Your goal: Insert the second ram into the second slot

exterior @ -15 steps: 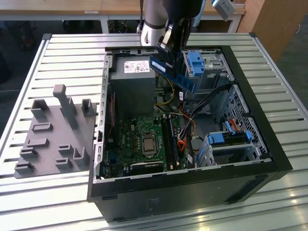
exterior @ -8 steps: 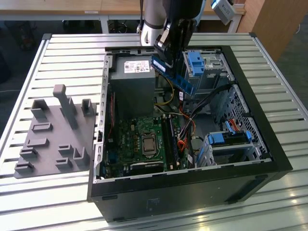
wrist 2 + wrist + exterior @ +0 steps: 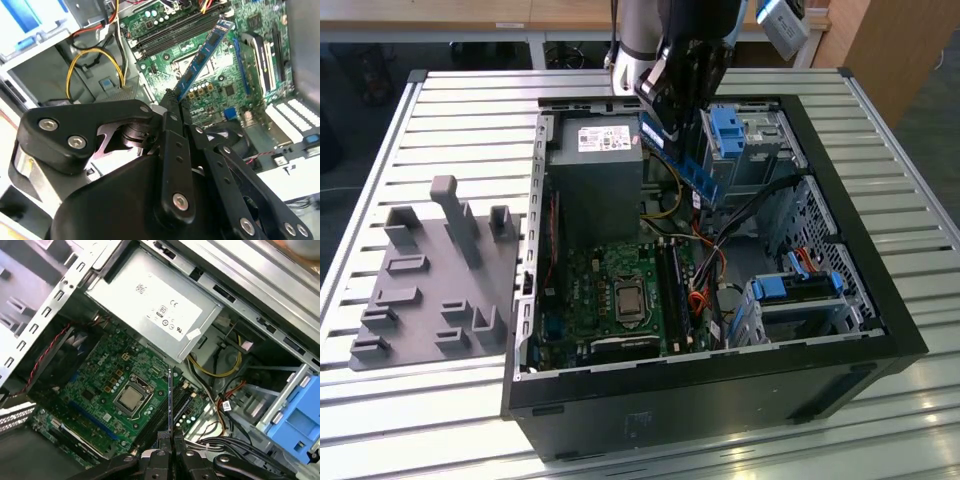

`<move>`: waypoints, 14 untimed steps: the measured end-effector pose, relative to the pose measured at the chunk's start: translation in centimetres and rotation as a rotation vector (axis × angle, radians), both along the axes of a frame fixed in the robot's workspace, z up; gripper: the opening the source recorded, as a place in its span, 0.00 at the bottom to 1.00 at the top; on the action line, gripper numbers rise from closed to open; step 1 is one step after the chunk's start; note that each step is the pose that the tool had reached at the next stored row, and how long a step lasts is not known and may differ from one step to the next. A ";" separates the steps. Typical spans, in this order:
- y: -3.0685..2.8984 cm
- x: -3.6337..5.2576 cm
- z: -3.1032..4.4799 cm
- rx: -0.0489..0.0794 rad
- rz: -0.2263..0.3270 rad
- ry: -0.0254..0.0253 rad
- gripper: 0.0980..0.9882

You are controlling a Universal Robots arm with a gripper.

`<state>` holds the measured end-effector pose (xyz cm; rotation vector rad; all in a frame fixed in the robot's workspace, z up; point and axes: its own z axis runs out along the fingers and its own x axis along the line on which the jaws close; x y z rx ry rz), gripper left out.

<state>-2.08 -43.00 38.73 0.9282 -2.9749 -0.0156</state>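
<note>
gripper (image 3: 172,102) clenched on end of second ram (image 3: 204,55), stick hanging clear above motherboard slots (image 3: 170,34), probably lining up, not seated yet.

Thin blue second ram (image 3: 202,56), tilted midair

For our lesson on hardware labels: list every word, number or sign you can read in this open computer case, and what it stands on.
White label on the grey metal power supply box: print and marks, too blurred to quote.
Thin blue ram stick in the black gripper: print too small to read.
Green motherboard: white markings, too small to read.
Nothing is clear enough to quote.
</note>
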 end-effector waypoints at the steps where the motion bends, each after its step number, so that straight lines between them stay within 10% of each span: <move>1: 0.00 0.00 0.00 0.000 -0.017 -0.0001 0.04; 14: 0.00 0.00 -0.06 -0.006 -0.238 -0.0001 0.04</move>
